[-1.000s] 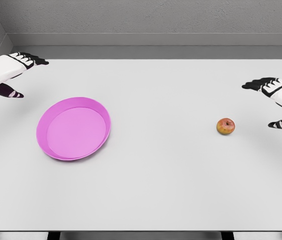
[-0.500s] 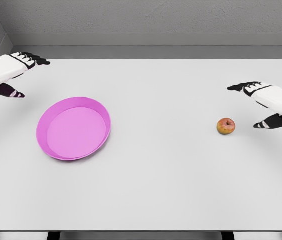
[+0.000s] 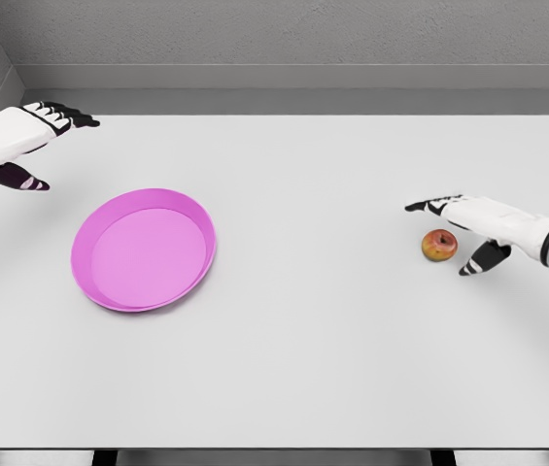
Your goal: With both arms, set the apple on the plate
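Note:
A small red-yellow apple (image 3: 439, 245) lies on the white table (image 3: 313, 330), right of the middle. My right hand (image 3: 454, 233) reaches in from the right edge and is open. Its fingers (image 3: 431, 205) stretch just above and behind the apple, and the thumb (image 3: 476, 261) hangs beside the apple's right side. I see no contact with the fruit. A pink plate (image 3: 144, 249) rests on the left half of the table with nothing on it. My left hand (image 3: 33, 146) hovers open at the far left, up and left of the plate.
A grey wall runs behind the table's far edge. Two dark table legs show under the front edge.
My right hand has moved left and down from the right edge until its fingers bracket the apple. The left hand, the plate and the apple have stayed put.

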Motion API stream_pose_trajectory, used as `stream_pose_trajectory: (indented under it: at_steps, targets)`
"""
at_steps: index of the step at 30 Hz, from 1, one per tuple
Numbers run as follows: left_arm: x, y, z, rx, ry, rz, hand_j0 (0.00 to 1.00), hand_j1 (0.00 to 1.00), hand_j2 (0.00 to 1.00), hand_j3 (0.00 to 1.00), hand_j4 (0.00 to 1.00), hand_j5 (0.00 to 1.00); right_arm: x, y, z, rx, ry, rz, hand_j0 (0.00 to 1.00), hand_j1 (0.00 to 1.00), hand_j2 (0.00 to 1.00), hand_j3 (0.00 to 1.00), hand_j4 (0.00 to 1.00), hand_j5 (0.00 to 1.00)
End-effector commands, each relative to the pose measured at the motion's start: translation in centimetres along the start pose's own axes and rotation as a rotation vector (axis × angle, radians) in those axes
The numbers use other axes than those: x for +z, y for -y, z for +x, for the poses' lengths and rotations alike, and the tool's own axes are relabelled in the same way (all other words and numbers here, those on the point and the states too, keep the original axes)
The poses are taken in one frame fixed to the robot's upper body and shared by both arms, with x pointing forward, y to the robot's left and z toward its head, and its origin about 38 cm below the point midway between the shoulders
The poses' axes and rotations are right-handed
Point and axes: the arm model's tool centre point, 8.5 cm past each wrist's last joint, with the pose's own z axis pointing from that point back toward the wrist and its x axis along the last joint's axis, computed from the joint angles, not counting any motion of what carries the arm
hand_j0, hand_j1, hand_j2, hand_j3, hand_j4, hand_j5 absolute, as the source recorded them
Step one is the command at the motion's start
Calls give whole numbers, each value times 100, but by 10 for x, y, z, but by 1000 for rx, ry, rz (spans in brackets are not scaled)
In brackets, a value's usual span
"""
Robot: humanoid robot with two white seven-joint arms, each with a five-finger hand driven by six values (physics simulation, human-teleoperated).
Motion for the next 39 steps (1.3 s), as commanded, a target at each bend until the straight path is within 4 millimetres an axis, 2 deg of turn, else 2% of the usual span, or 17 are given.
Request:
stream_pose_trajectory:
  at_steps: [1, 8, 10, 14, 17, 20, 28, 39]
  targets:
    - [0, -1, 0, 3, 0, 6, 100, 100, 100, 100, 100, 100, -1, -4, -3, -15, -23, 24, 100, 100, 100, 100, 100, 100]
    - [0, -2, 0, 3, 1, 8, 100, 100, 100, 100, 100, 100, -2, -5, -4, -21, -35, 27, 100, 100, 100, 100, 100, 100]
    - [1, -2, 0, 3, 0, 7, 100, 100, 100, 100, 100, 100, -2, -7, -4, -21, -34, 47, 92, 92, 92, 92, 92, 92]
    - [0, -2, 0, 3, 1, 8, 100, 100, 100, 100, 100, 100, -2, -11, -1, -17, -20, 84, 63, 63, 63, 63, 63, 63]
    - [1, -2, 0, 3, 0, 7, 100, 100, 100, 100, 100, 100, -2, -12, -1, -15, -17, 92, 56, 56, 56, 56, 56, 56]
    - [1, -2, 0, 3, 0, 7, 100, 100, 100, 100, 100, 100, -2, -12, -1, -15, -17, 92, 56, 56, 56, 56, 56, 56]
    - [1, -2, 0, 3, 0, 7, 100, 100, 100, 100, 100, 100, -2, -12, 2, -7, -1, 94, 42, 42, 42, 42, 42, 42]
    - [1, -2, 0, 3, -1, 9, 100, 100, 100, 100, 100, 100, 0, -8, 5, 0, 10, 96, 39, 39, 39, 39, 39, 39]
